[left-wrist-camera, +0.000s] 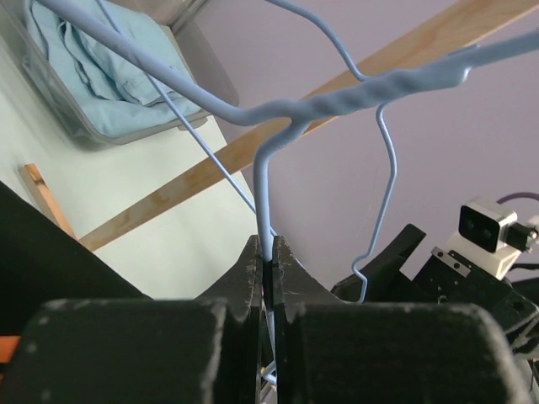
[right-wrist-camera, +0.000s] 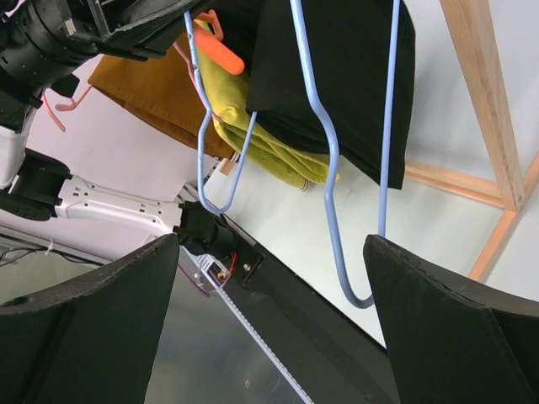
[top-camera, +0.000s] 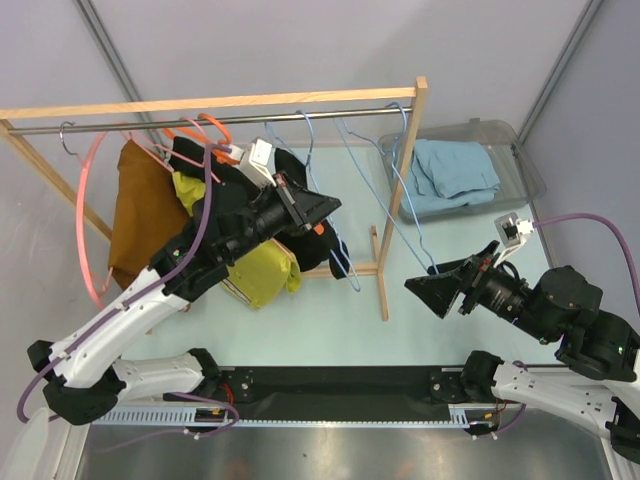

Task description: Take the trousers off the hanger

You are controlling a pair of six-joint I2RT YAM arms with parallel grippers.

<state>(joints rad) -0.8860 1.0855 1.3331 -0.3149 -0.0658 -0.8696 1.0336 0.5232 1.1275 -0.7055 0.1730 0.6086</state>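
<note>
Trousers (right-wrist-camera: 337,67), black, hang draped over blue hanger (right-wrist-camera: 323,143), long axis straight down. They lie just ahead of right hand (right-wrist-camera: 271,244), above gap between its fingers, which are spread wide and hold nothing. Left hand (left-wrist-camera: 268,252) is nearer: clamped on hanger wire, cloth close by it. Right arm reaches high over worktop (top-camera: 330,320), pointing toward rack (top-camera: 230,103). Judgement: left steadies hanger, right must advance to lower cloth edge.

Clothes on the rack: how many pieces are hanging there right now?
3. A brown garment at the left end of the rack, a yellow garment beside it, a black garment toward the middle. More may be hidden behind them.
</note>
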